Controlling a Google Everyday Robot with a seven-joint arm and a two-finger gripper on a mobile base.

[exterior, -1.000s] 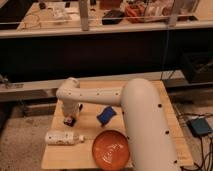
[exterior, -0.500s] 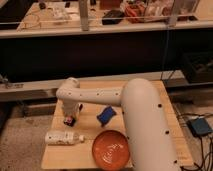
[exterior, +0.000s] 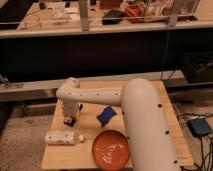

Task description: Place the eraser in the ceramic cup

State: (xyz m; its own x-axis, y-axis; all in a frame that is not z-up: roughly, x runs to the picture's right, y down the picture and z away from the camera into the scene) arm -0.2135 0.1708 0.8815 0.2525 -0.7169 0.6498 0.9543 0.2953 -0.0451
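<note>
My white arm reaches from the lower right across the wooden table [exterior: 150,95] to its left side. The gripper [exterior: 70,116] points down at the left part of the table, right over a small dark object with red and white bits [exterior: 68,121], which looks like the eraser. Whether it is held is hidden by the wrist. An orange round ceramic vessel [exterior: 111,150] sits at the front middle of the table, to the right of the gripper and nearer the camera. No other cup shows.
A blue crumpled object [exterior: 105,115] lies in the middle of the table, right of the gripper. A white bottle [exterior: 62,137] lies on its side at the front left. A dark wall and a railing stand behind the table. A blue box [exterior: 200,126] lies on the floor at right.
</note>
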